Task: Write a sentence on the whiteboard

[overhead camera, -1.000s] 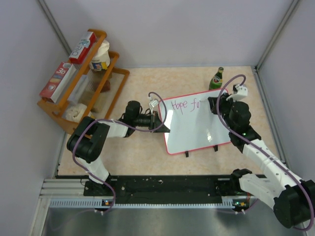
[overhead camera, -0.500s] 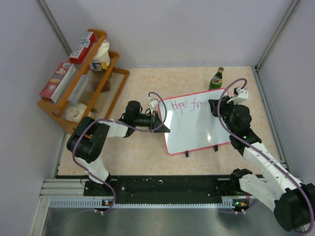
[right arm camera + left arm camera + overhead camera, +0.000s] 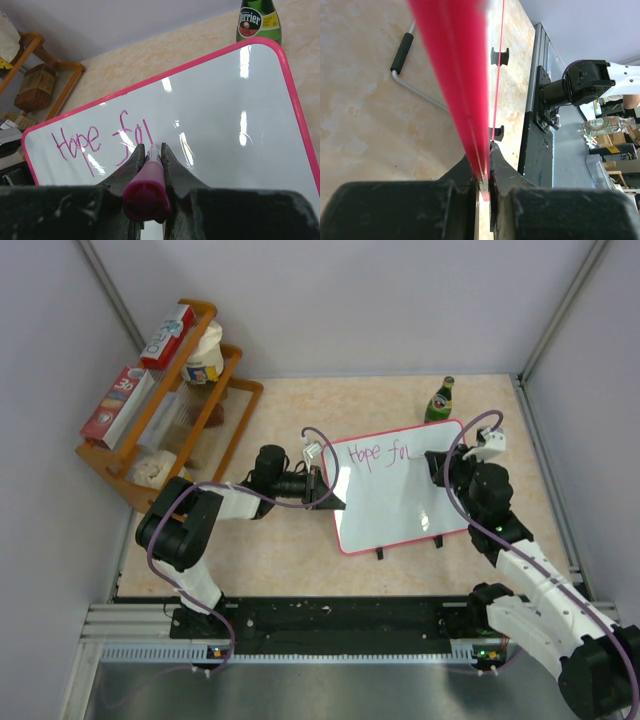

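In the last sec my R pincer (image 3: 150, 149), clamped on a pink-purple marker (image 3: 146, 192), began the "r", so the thin pink handwritten sentence (image 3: 100, 140) at its tip reads "Hope fo|", far from done; L pincer (image 3: 483, 167) pinches the edge of the glossy white red-rimmed whiteboard (image 3: 395, 502).

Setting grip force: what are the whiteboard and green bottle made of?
The whiteboard face looks like glossy coated sheet: sharp light streaks. Its pink rim looks like plastic, smooth and uniform. The green bottle is probably glass, dark translucent green with glare.
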Motion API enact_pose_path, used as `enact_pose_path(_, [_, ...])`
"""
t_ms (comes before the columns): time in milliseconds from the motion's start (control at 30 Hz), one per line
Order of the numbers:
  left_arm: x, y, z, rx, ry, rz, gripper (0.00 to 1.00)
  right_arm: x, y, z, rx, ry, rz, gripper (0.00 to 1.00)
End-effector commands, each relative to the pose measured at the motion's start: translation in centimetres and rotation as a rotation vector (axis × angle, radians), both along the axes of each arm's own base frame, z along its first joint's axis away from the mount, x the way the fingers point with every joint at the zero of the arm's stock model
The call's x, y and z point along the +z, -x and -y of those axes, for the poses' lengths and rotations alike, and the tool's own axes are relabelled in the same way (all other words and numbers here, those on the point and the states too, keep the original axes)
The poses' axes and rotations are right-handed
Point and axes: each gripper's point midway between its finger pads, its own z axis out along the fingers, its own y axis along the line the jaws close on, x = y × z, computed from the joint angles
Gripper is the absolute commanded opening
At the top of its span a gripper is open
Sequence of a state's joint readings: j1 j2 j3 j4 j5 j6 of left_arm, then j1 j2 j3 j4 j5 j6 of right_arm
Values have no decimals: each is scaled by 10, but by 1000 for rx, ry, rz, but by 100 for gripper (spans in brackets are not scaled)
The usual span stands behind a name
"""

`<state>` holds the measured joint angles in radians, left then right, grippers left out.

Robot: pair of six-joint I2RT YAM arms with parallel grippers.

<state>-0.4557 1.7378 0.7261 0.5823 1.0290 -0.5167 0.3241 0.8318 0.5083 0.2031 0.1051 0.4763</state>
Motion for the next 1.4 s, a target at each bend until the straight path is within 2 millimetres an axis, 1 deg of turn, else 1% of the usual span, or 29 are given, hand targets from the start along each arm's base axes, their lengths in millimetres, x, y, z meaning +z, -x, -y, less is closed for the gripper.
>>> enact_pose_path(0, [-26, 33, 2, -116, -53, 17, 0, -13, -3, 6, -23, 27, -48, 0])
enact_pose_path(133, [-26, 33, 3, -116, -53, 19, 0, 6, -12, 4, -30, 16, -10, 0])
enact_pose_path(267, [-26, 33, 2, -116, -53, 17, 0, 19, -20, 2, -35, 7, 16, 0])
enact_pose_path(433, [-25, 33, 3, -121, -51, 19, 0, 28, -26, 3, -49, 8, 26, 0])
enact_pose_path(700, [-26, 33, 3, -119, -55, 19, 0, 29, -28, 12, -85, 16, 25, 0])
enact_pose_path(1000, [-25, 33, 3, -118, -55, 24, 0, 25, -28, 19, -110, 18, 13, 0])
enact_pose_path(1267, [-26, 32, 3, -117, -56, 22, 0, 20, -24, 19, -102, 18, 5, 0])
enact_pose_path(1367, [-26, 33, 3, -119, -57, 21, 0, 14, -22, 19, -99, 18, -6, 0])
